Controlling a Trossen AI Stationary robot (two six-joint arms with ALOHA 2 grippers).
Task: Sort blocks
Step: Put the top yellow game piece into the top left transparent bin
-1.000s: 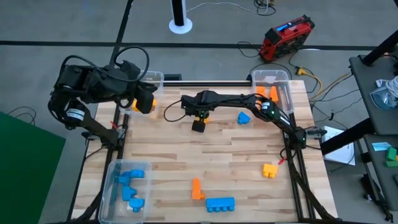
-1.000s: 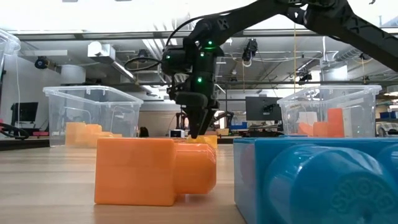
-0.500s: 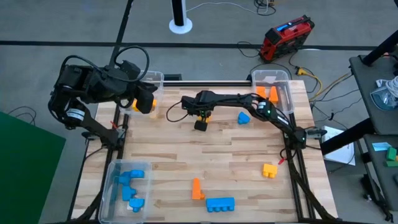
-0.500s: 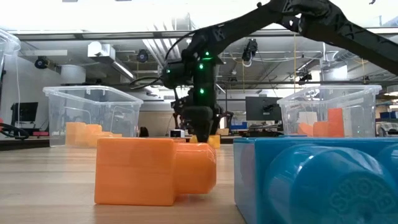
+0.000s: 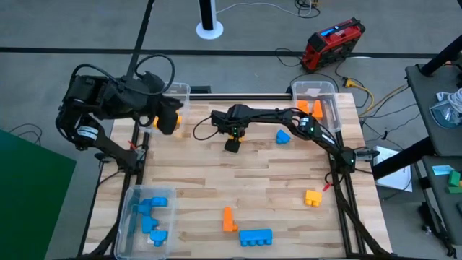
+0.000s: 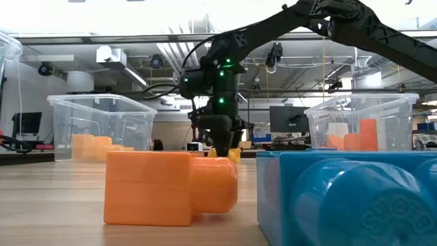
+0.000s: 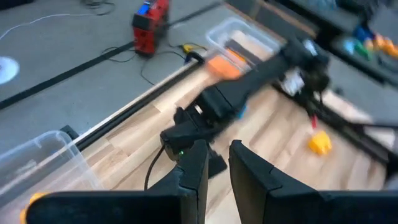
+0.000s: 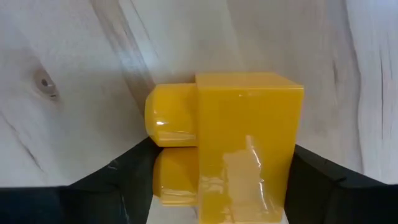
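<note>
A yellow block [image 8: 242, 137] lies on the table at its far middle, with my right gripper [image 5: 232, 144] reaching down over it and shut on it; the low view shows only a sliver of that block [image 6: 233, 154] beside the fingers. My left gripper [image 5: 167, 120] hangs over the far-left bin [image 5: 177, 89], its fingers [image 7: 198, 168] nearly together with nothing between them. Loose on the table lie a blue block [image 5: 282, 136], a yellow block [image 5: 312, 197], an orange block [image 5: 229, 219] and a long blue block [image 5: 255, 236]. My right gripper pinches the yellow block between its two fingers, one at the studded end [image 8: 155, 165] and one at the opposite flat side [image 8: 297, 158]. The fingers come from above, pointing down. The block lies on the table.
Three clear bins stand at the corners: the far-left one holds yellow blocks, the far-right bin [image 5: 321, 88] orange blocks, the near-left bin [image 5: 137, 193] blue ones. In the low view the orange block [image 6: 171, 188] and the long blue block [image 6: 348, 198] fill the foreground.
My right gripper has come down onto the yellow block and shifted a little toward the table's right edge; it has kept almost still over the last half second.
</note>
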